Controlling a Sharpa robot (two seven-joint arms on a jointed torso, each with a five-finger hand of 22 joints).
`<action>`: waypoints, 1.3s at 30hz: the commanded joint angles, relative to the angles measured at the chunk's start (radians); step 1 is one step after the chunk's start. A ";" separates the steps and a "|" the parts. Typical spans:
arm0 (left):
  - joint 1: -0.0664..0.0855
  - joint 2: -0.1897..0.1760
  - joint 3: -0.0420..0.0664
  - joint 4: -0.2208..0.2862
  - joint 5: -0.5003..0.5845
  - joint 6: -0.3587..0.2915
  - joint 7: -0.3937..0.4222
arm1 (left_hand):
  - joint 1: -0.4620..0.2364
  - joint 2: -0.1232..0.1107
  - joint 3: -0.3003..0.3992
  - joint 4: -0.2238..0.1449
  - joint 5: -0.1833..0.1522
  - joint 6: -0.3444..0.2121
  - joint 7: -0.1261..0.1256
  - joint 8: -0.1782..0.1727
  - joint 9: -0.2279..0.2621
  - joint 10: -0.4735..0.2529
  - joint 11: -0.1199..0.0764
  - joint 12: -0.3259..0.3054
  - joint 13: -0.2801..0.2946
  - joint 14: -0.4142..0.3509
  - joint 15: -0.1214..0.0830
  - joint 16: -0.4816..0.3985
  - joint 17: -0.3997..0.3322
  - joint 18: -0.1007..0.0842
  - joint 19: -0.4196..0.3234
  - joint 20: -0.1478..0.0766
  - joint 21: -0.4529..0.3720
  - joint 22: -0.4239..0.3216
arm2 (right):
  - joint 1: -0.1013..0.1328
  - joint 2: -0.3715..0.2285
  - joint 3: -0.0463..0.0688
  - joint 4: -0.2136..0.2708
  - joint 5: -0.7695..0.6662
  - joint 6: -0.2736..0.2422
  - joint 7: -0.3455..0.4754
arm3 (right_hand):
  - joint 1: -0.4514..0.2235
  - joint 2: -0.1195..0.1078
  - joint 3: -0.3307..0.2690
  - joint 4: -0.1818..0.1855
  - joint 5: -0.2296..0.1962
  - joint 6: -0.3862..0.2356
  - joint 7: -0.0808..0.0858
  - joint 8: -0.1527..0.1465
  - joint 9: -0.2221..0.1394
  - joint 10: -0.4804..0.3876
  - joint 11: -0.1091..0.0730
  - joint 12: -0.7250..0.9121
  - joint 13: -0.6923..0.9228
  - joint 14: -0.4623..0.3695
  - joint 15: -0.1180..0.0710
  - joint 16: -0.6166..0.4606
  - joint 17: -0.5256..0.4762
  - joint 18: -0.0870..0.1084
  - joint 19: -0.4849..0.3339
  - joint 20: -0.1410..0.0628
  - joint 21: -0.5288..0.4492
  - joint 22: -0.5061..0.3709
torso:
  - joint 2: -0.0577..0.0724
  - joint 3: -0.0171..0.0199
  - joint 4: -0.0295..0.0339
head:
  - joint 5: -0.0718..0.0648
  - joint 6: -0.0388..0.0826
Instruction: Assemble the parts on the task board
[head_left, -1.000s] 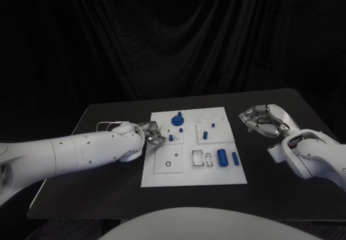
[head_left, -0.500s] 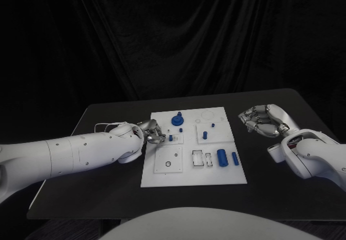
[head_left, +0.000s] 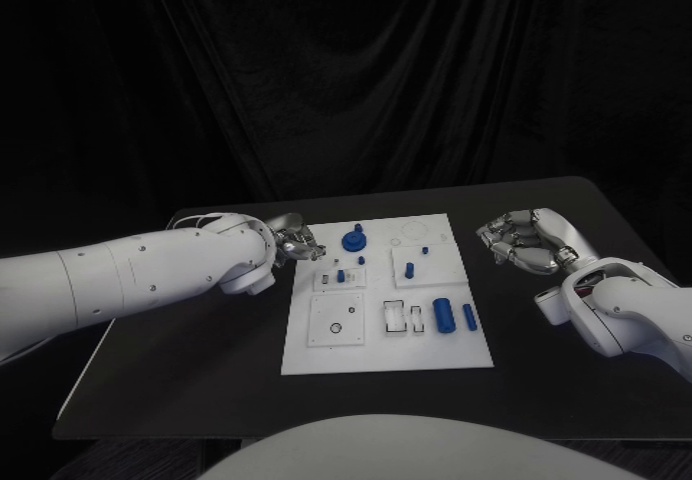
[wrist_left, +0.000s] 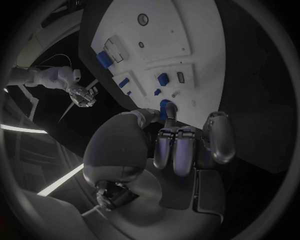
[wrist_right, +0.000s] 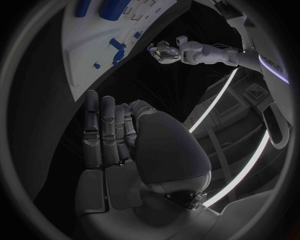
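The white task board (head_left: 433, 350) lies in the middle of the black table. A large blue knob (head_left: 355, 238) stands near its far left corner, and two blue cylinders (head_left: 444, 313) lie side by side at the near right. Small blue parts (head_left: 340, 275) stand in the board's middle. My left hand (head_left: 296, 242) hovers at the board's far left corner, fingers curled in, a small blue part at their tips. In the left wrist view the knob (wrist_left: 164, 106) sits just beyond that hand (wrist_left: 178, 145). My right hand (head_left: 522, 240) rests off the board's right edge, curled and holding nothing.
Another small blue part (head_left: 410, 268) stands in the board's right middle panel. Empty rectangular slots (head_left: 395, 316) lie beside the cylinders. Black table (head_left: 216, 370) surrounds the board on all sides, with a dark curtain behind.
My left hand has moved from over the board's left middle toward the far left corner, beside the knob. The blue parts on the board and my right hand stay as they were.
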 joint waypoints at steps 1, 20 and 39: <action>0.033 0.014 -0.001 -0.025 0.101 0.218 -0.063 | -0.002 -0.009 0.012 -0.020 -0.005 0.004 -0.007 0.003 0.001 0.106 -0.003 0.000 0.263 0.106 -0.002 0.003 0.263 0.016 -0.005 -0.002 -0.003 0.171 | -0.002 0.001 0.001 -0.001 -0.005 0.003 -0.015 | 0.012 -0.002 0.006 0.000 0.003 -0.008 0.001 0.005 -0.002 -0.007 -0.002 -0.005 -0.002 0.002 0.000 0.004 -0.001 0.008 0.007 0.000 0.006 0.022 | 0.000 0.0001 -0.0009 | 0.002 0.000; 0.072 0.185 -0.002 -0.264 0.114 0.485 -0.141 | -0.002 0.001 0.024 -0.062 -0.029 -0.019 0.001 -0.008 -0.002 0.106 0.003 0.000 0.263 0.106 0.003 0.003 0.263 0.019 -0.019 0.001 -0.016 0.167 | -0.002 0.004 0.001 0.005 -0.005 -0.002 -0.008 | 0.012 -0.002 0.006 0.000 0.004 -0.008 0.001 0.005 -0.002 -0.007 -0.002 -0.005 -0.002 0.002 0.000 0.005 -0.002 0.008 0.007 0.000 0.007 0.022 | 0.002 -0.0009 0.0012 | 0.002 0.000; 0.025 0.254 -0.002 -0.359 0.081 0.530 -0.175 | -0.008 0.014 0.024 -0.081 -0.034 -0.036 0.008 -0.020 -0.007 0.106 0.008 0.000 0.263 0.106 0.007 0.003 0.263 0.020 -0.024 0.004 -0.022 0.165 | -0.002 0.010 0.001 0.004 -0.005 -0.001 -0.007 | 0.013 -0.003 0.006 0.000 0.005 -0.008 0.001 0.005 -0.002 -0.008 -0.001 -0.005 -0.003 0.002 0.000 0.005 -0.003 0.008 0.007 0.000 0.007 0.023 | -0.001 -0.0002 0.0020 | 0.007 0.000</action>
